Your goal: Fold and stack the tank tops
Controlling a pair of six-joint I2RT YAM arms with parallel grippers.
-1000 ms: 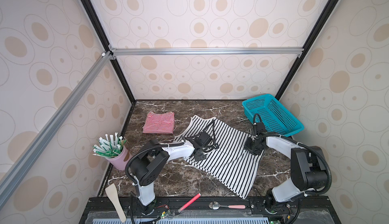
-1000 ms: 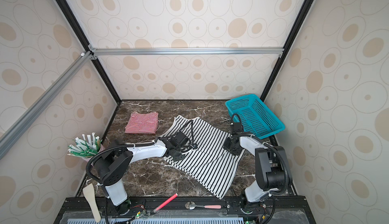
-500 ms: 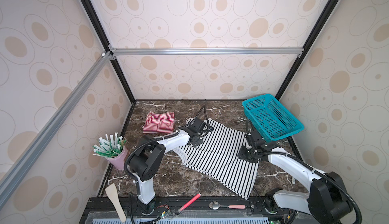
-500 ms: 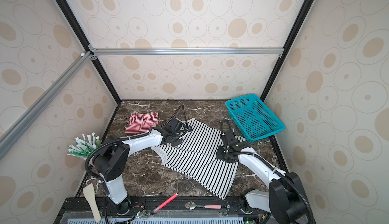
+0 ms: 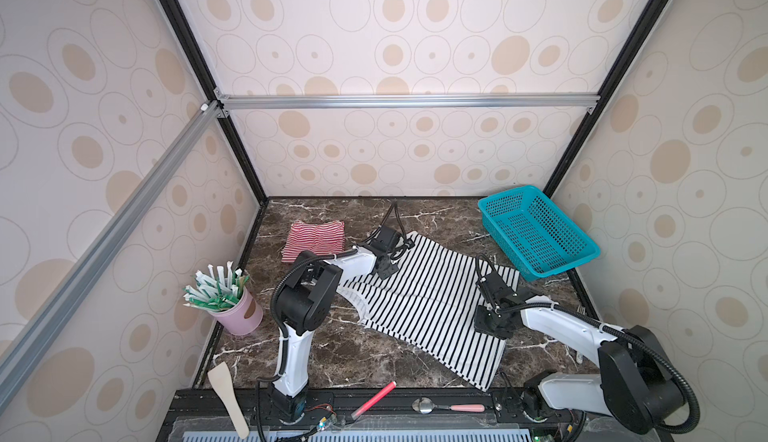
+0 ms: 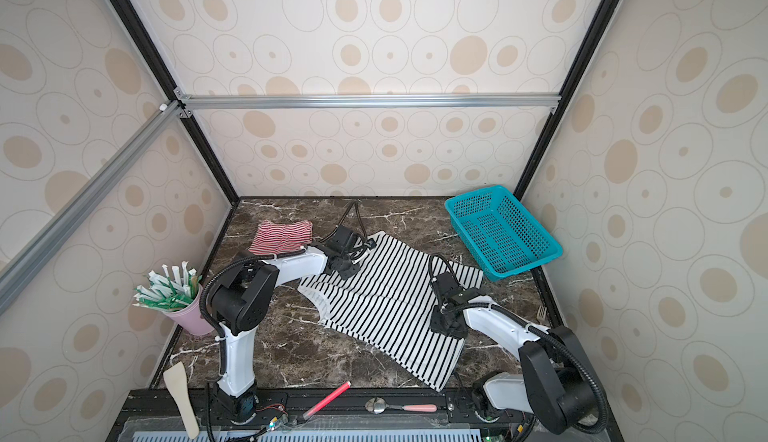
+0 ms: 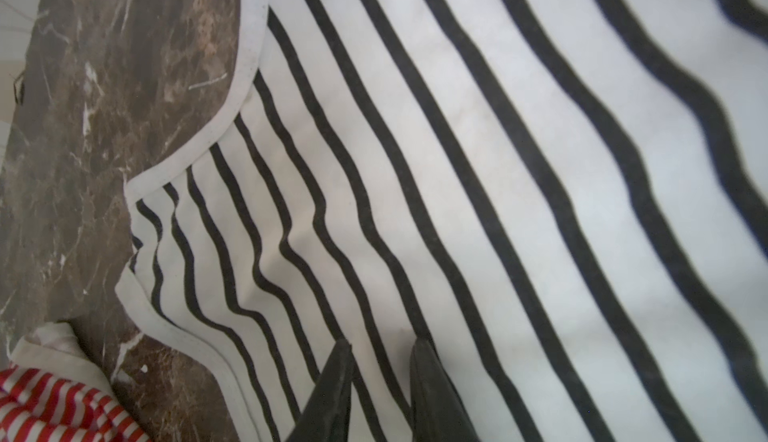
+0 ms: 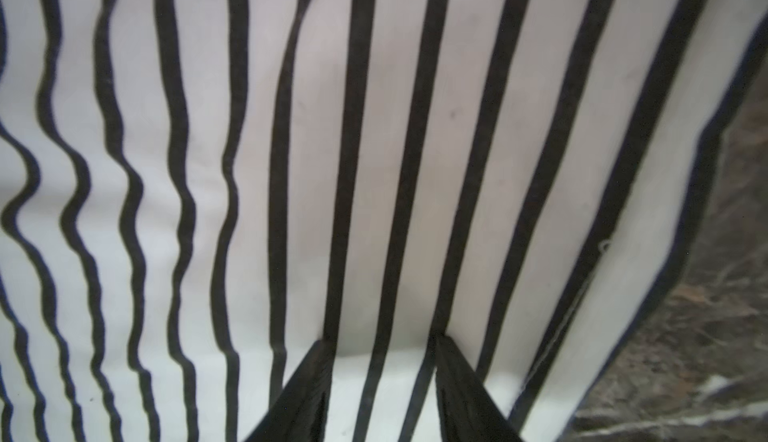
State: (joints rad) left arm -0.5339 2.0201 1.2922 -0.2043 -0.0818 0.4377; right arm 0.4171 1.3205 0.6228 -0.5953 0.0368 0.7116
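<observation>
Marble table (image 5: 332, 348), patterned walls all round. Black-striped white top (image 5: 424, 307) (image 6: 386, 302) lies spread flat mid-table, unfolded.

Everything below is placed off the black-striped top:
- Red top (image 5: 314, 239) (image 6: 281, 237): folded, off its far-left corner, not stacked on it.
- Basket (image 5: 505, 207) (image 6: 471, 205): just beside its far-right corner; contact unclear.
- Cup (image 5: 237, 315): well apart, left side.
- Left gripper (image 5: 386, 269) (image 6: 345, 271): over its far-left part.
- Right gripper (image 5: 490, 327) (image 6: 446, 327): over its right edge.

Top views don't resolve the jaws; the wrist views do:
- Left gripper (image 7: 380, 350): jaws parted narrowly, flat striped cloth (image 7: 457, 170) between the tips, nothing pinched.
- Right gripper (image 8: 380, 342): jaws parted wider, cloth (image 8: 291, 170) flat between them, nothing held.
- Tips look down at cloth level, possibly pressing; can't confirm, the views are blurred.

Left wrist only: white armhole trim, bare table (image 7: 83, 86) beyond it, and a red top (image 7: 50, 411) corner separated from the trim by a strip of marble.
Right wrist only: stitched hem edge with marble (image 8: 706, 336) just past it.
Basket and cup show in the top views only.
</observation>
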